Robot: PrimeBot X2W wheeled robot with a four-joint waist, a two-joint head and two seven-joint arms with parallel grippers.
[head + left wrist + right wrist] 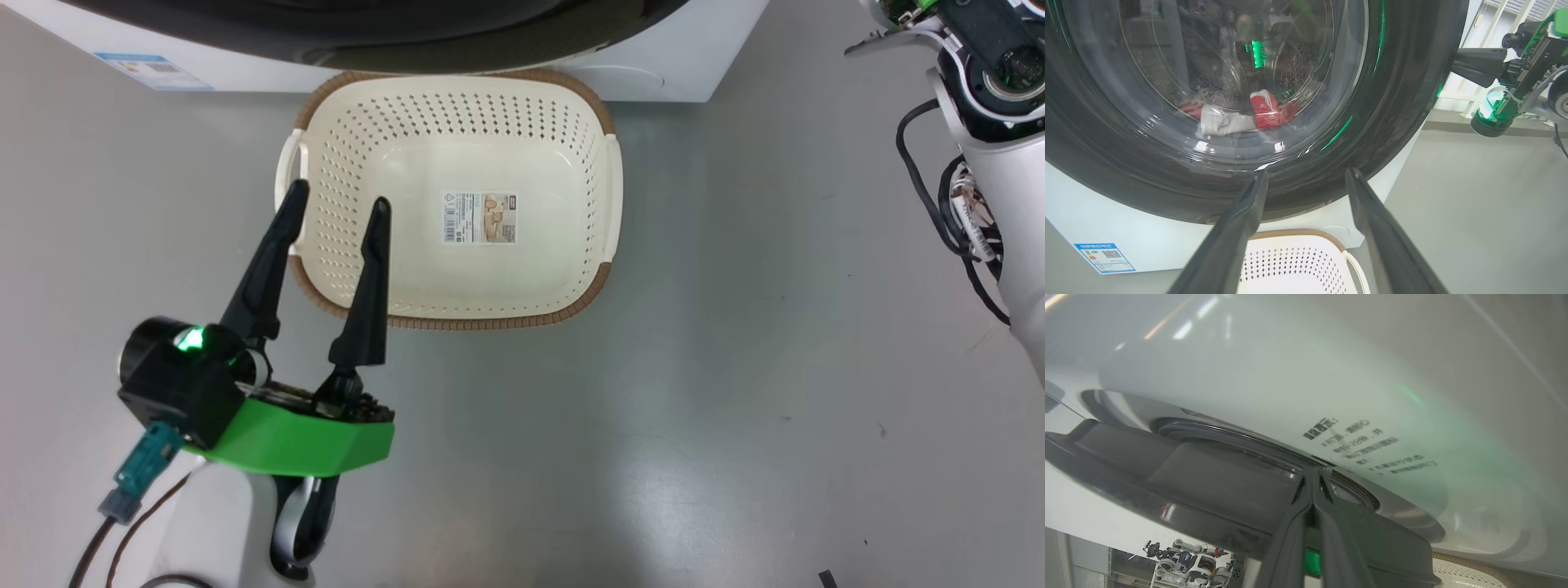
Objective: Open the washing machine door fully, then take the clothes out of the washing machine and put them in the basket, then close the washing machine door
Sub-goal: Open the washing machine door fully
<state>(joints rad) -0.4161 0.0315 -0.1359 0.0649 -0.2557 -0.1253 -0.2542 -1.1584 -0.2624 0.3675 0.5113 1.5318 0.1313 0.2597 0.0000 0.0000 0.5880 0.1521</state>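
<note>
There is one washing machine [678, 65], and its one washing machine door [1404, 102] has a wide black rim around clear glass. One basket [457, 322] stands on the grey floor just in front of the machine, and inside it there is only one paper label [479, 217] on the bottom. The clothes [1265, 110] are in the drum, seen through the glass. I can see two red parts and one white part between them, but I cannot tell how many separate garments they are. One blue label [1104, 257] sits at the lower corner of the machine.

Two grippers are in view. The left gripper [339, 196] has its two fingers spread wide and nothing is between them. In the head view it hangs over the left side of the basket, and in its own wrist view it points at the lower part of the door, apart from it. The right gripper [1314, 471] has its fingers pressed together, with nothing pinched. Its tips are at the seam between the door rim and the white front, but I cannot tell if they touch it.
</note>
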